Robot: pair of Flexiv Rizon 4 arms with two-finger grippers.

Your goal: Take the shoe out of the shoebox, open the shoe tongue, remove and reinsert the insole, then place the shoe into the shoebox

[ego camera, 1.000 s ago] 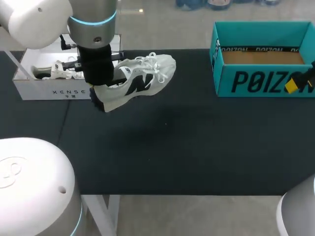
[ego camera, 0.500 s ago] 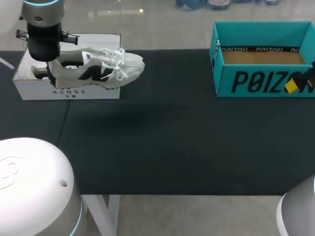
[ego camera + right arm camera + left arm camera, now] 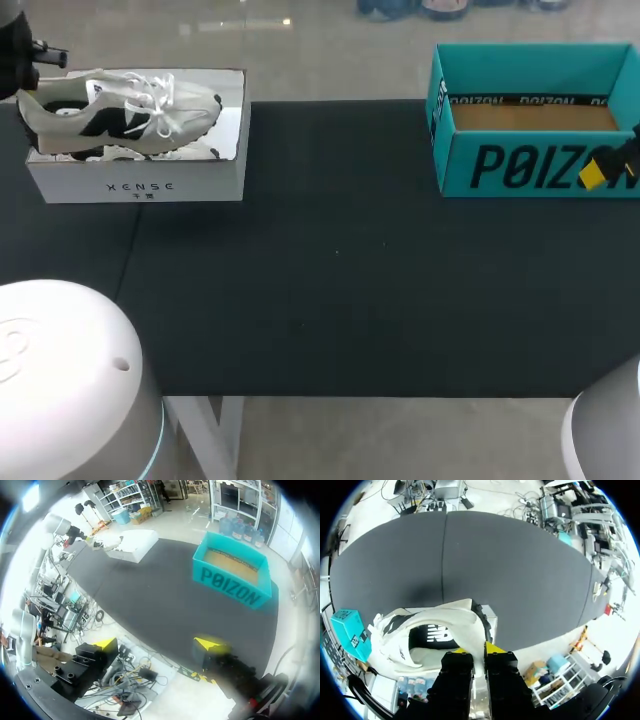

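Left pincer (image 3: 479, 651) clamps the seemingly light, floppy shoe (image 3: 125, 112) by its firmer heel above the shoebox (image 3: 140, 186) at ten o'clock; right pincer (image 3: 157, 643) gapes empty.

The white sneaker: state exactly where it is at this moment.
The sneaker is at the head view's far left, over the white shoebox, with its heel pinched in the jaws of the left gripper.

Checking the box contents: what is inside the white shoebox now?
A white-and-black shoe is held above the open white shoebox, heel pinched by the left tool. Inside the box is another shoe, partly hidden beneath it.
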